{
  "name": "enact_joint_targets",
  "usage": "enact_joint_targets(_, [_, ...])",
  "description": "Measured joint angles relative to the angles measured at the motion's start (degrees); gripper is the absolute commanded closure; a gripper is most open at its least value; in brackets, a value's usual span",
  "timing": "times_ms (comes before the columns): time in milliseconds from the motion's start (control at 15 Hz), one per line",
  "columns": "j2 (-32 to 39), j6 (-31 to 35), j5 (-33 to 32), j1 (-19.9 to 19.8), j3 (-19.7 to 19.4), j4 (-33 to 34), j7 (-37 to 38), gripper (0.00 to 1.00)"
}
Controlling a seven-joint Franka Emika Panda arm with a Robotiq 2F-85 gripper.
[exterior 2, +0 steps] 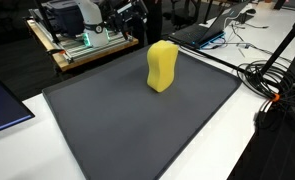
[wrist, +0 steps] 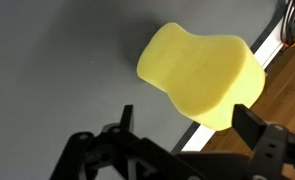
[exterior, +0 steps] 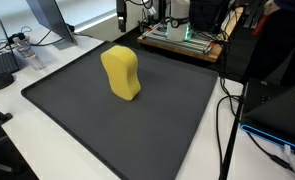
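One yellow foam block (exterior: 121, 73) upright on dark mat (exterior: 87, 125). Hand (wrist: 184, 118) wide open, nothing gripped; block just ahead of fingers (wrist: 249, 128) in wrist cam, no contact vis.

White table (exterior: 17, 125) carries a dark grey mat (exterior: 87, 135) that covers most of its top; mat is flat with a thin raised rim; monitor (exterior: 49, 18) stands at a far corner, with a bright strip behind it; wooden board (exterior 2: 62, 55) with green-lit electronics sits beyond the mat's back edge; open laptop (exterior 2: 202, 32) is on the desk further back; black cables (exterior 2: 272, 85) trail over the table beside the mat; dark blue panel (exterior 2: 2, 105) lies at the opposite edge; light is even and indoor.
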Motion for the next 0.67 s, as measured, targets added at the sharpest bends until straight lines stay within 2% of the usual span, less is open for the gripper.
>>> enact_joint_targets(200, [-1.0, -6.5, -2.9, -2.4, 0.7, 2.2, -0.4, 0.00])
enact_joint_targets(333, [-1.4, -11.9, -7.4, -4.6, 2.1, 5.2, 2.0, 0.00])
enact_joint_targets(667, [-1.3, -26.6, -15.4, -7.9, 5.6, 16.9, 9.4, 0.00])
